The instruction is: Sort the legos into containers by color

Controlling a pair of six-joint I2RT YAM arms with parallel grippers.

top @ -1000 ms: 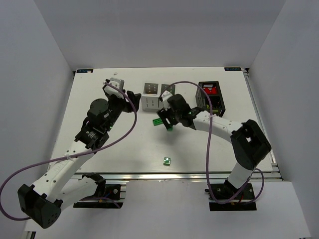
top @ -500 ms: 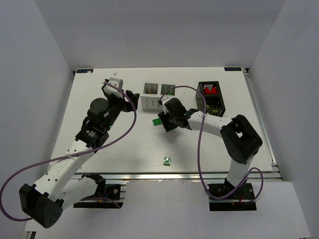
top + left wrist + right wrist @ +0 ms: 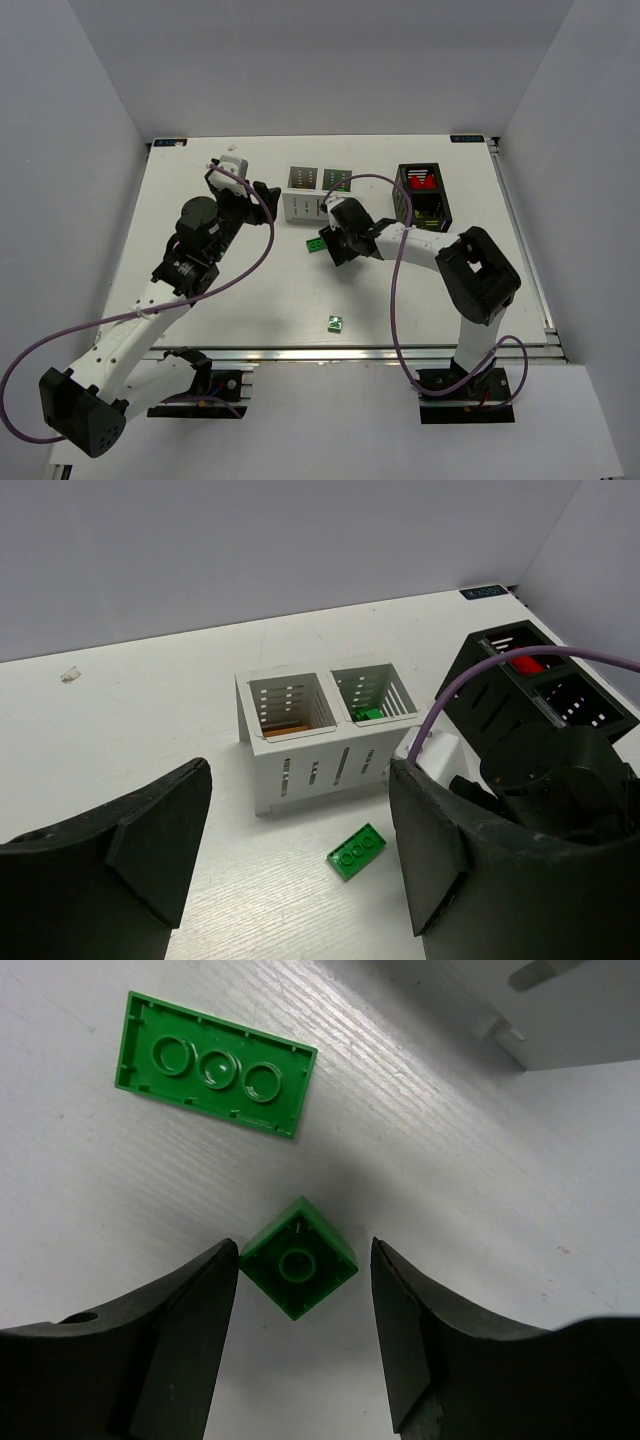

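left pincer (image 3: 298, 780): jaws wide apart and empty, held above the bench (image 3: 230, 290), facing the white box (image 3: 300, 765).
right pincer (image 3: 305, 1248): low over the bench, 1 finger on each side of the small green brick (image 3: 298, 1270). 1 finger meets a corner of it, but I cannot tell whether it is pinched.
small green brick: on the bench, underside up, set cornerwise between the fingers.
long green brick (image 3: 215, 1063): flat, underside up, just beside the small one, in front of the white box.
third green brick (image 3: 336, 323): alone near the bench's front edge, well apart.
white box: 2 compartments, a green piece (image 3: 368, 714) in 1.
black box (image 3: 500, 695): right of the white box, red bricks (image 3: 525, 665) in its far compartment.
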